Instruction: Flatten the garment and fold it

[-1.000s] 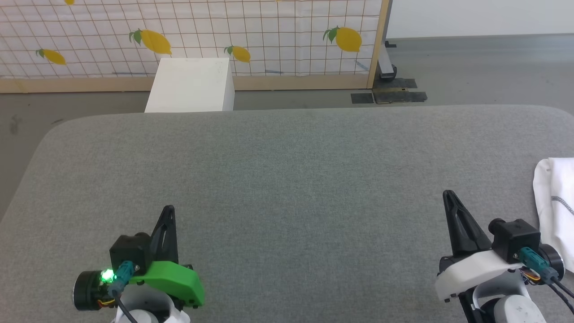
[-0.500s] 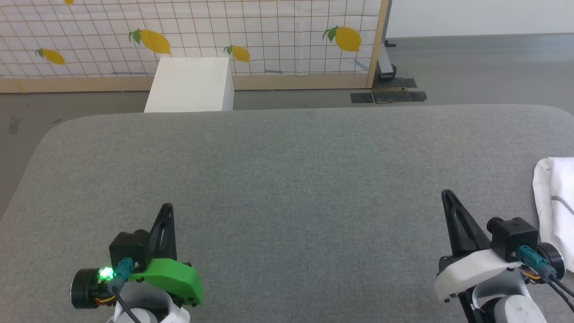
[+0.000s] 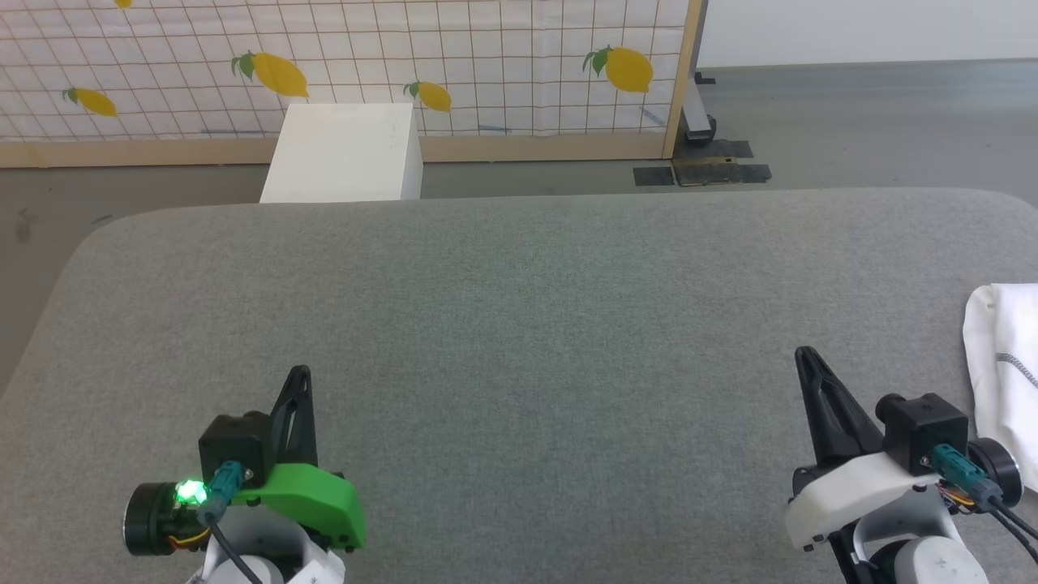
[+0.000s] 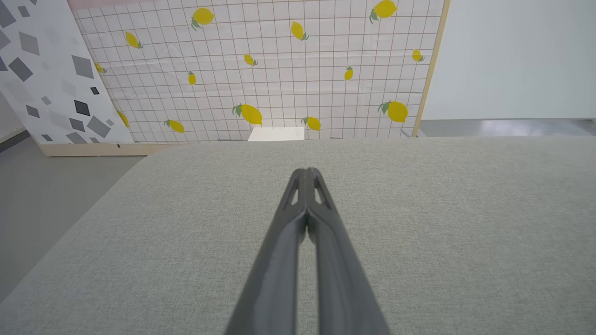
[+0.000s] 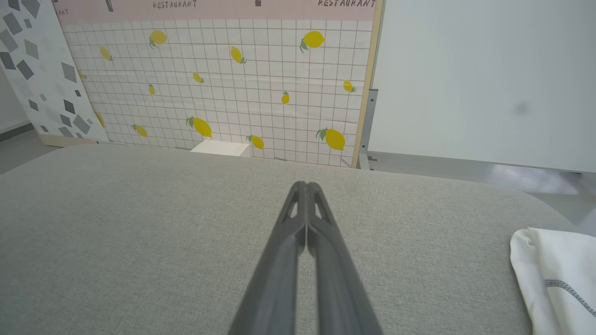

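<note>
The dark two-fingered left pincer [image 3: 298, 373] and right pincer [image 3: 803, 354] stayed closed and empty, scarcely shifted, above the grey fabric tabletop [image 3: 527, 324], the white cotton garment [image 3: 1001, 349] untouched at its right edge, flattening unbegun.

White cotton T-shirt [image 3: 1001, 357] on grey rounded fabric table [image 3: 519, 324] at its right edge, left gripper [image 3: 301, 374] over its near-left, right gripper [image 3: 804, 354] near-right, white rectangular box [image 3: 345, 154] behind its far edge, lemon-print gridded panel [image 3: 486, 65] further behind.
</note>
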Tool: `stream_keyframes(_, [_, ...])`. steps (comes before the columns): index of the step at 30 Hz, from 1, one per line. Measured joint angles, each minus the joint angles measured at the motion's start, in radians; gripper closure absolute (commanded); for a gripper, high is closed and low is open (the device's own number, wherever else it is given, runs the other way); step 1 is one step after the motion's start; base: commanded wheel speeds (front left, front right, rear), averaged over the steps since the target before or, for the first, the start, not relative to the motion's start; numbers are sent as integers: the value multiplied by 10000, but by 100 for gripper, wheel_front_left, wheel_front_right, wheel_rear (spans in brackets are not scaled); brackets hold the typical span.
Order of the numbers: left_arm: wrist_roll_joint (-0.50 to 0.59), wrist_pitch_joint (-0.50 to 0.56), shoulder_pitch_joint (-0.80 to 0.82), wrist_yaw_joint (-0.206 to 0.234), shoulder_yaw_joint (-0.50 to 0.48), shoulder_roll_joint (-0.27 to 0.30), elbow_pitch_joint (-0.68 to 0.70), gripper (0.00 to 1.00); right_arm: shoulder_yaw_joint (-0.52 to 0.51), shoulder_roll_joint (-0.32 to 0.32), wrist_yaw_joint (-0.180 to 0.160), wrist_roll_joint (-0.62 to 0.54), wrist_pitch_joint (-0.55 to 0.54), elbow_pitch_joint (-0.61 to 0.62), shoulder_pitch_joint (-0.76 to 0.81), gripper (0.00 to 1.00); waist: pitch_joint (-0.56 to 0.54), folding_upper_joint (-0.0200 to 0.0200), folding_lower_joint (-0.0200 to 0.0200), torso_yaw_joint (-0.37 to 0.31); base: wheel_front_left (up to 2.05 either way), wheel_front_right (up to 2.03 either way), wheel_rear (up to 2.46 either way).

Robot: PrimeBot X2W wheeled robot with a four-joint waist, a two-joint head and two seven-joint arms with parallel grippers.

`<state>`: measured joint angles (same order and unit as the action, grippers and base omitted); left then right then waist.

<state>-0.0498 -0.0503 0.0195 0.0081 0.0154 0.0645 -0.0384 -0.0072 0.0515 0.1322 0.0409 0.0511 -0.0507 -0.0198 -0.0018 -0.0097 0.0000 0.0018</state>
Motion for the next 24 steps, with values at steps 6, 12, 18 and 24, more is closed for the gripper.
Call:
stream_keyframes(6, [111, 140, -38, 0, -25, -15, 98, 100, 10, 0, 0, -82, -117, 105, 4, 100, 5, 0, 0, -4, 0, 0, 0])
stream_keyframes(12, [211, 240, -52, 0, -46, -40, 169, 100, 25, 0, 0, -178, -249, 221, 8, 100, 9, 0, 0, -9, 0, 0, 0])
stream_keyframes(18, [307, 372, -70, -2, -73, -63, 236, 100, 38, 0, 0, -257, -353, 330, 17, 100, 14, 0, 0, -14, 0, 0, 0])
stream_keyframes(24, [345, 489, -83, -71, -105, -86, 318, 100, 50, 0, 0, -345, -483, 431, 31, 100, 18, 0, 0, -18, 0, 0, 0])
